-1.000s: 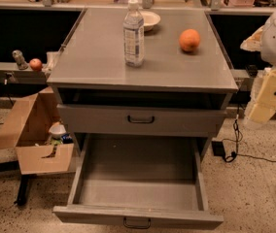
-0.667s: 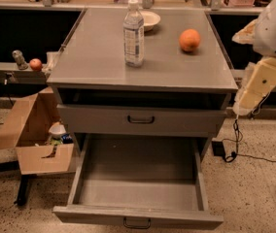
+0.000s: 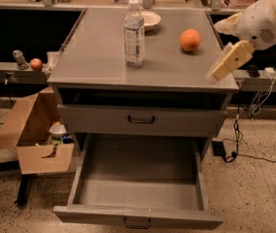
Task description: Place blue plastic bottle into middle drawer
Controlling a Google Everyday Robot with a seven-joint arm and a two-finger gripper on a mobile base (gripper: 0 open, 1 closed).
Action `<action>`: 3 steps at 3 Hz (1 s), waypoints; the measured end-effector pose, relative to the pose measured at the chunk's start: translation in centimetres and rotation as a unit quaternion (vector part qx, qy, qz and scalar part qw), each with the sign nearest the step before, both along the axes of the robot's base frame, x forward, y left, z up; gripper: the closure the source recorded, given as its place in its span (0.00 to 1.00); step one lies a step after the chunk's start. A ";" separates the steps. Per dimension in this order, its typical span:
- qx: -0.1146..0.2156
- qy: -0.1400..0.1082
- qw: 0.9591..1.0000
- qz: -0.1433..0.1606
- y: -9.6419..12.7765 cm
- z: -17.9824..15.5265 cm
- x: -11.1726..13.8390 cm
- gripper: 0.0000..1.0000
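The blue plastic bottle (image 3: 134, 33) stands upright on the grey cabinet top (image 3: 94, 64), left of centre, with a white cap and a pale label. The middle drawer (image 3: 139, 182) is pulled wide open below, its flat grey floor bare, with a dark loop handle at its front edge. My gripper (image 3: 229, 62) hangs at the cabinet top's right edge, well to the right of the bottle and right of the orange fruit (image 3: 190, 40). It holds nothing that I can see.
A white bowl (image 3: 148, 19) sits behind the bottle. A shut drawer front with a handle (image 3: 141, 119) lies above the open drawer. An open cardboard box (image 3: 36, 135) stands on the floor at left. Cables and a power brick (image 3: 219, 147) lie at right.
My arm and gripper have moved left, from beside the cabinet's right side to over the top's right edge. The bottle, the orange and the drawer have not moved.
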State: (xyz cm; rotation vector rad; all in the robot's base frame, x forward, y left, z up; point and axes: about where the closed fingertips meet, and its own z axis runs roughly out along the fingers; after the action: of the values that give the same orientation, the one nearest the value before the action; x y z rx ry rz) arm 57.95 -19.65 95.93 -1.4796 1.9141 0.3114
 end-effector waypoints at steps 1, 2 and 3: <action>0.040 0.007 0.999 0.009 1.0 -0.3 1.0 0.00; 0.041 0.006 0.999 0.009 1.1 -0.3 1.1 0.00; 0.062 -0.015 0.998 0.008 3.0 -0.9 4.5 0.00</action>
State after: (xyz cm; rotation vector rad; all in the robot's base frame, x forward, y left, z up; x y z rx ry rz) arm 62.50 -16.62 95.04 -1.4109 1.8261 0.4062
